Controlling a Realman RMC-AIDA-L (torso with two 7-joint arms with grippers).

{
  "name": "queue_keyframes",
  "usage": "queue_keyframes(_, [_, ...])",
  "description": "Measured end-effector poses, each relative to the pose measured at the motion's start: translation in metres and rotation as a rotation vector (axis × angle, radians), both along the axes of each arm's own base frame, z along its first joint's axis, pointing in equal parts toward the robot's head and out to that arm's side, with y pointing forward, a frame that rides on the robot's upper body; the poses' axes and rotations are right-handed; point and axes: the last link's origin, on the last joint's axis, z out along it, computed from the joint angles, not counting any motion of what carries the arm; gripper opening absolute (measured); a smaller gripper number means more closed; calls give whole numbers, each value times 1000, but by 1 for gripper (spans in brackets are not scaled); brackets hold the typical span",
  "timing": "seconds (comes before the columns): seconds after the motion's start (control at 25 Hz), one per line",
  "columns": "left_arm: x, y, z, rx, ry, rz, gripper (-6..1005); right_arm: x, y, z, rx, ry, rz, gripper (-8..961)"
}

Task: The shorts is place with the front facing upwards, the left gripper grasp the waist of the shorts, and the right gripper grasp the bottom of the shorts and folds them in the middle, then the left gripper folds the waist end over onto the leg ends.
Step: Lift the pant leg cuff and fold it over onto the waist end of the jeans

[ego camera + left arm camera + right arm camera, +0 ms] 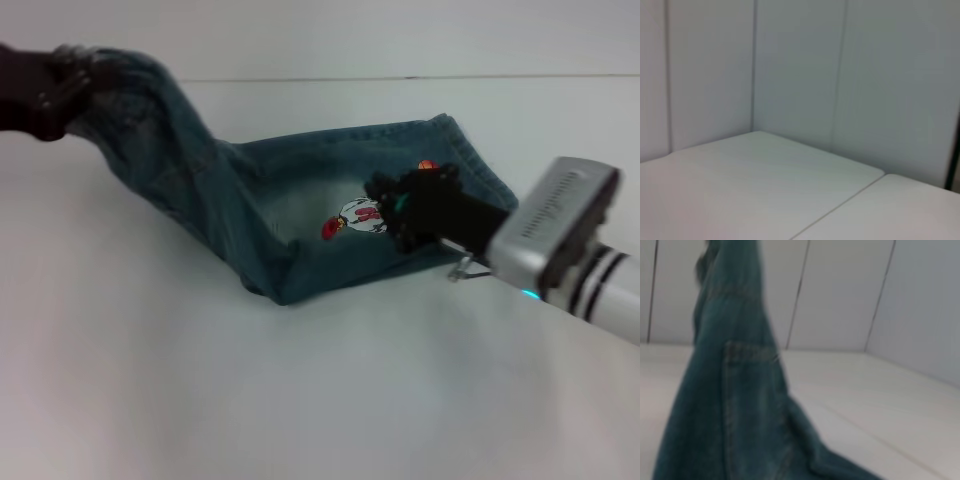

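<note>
The right claw rests on the shorts towards the surface's right side, just beside the cartoon patch; I cannot tell whether its fingers are apart or together. The shorts lie mid-surface, the leg ends flat towards the right edge. From there the denim rises towards the far left corner, where the left claw is clamped on the waist of the shorts, holding it off the surface. The right wrist view shows the raised denim's stitched pocket.

White table w/ a seam line, pale panelled wall behind.
</note>
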Motion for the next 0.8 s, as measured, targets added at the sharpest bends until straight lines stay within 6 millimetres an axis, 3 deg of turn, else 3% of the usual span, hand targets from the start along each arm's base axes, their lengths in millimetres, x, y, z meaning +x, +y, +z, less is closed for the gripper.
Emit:
queue_keyframes(0.32, [47, 4, -11, -80, -50, -133, 20, -26, 4, -27, -52, -49, 6, -1])
queue_keyframes(0.8, [77, 12, -27, -130, -64, -184, 21, -53, -20, -70, -247, -210, 131, -1])
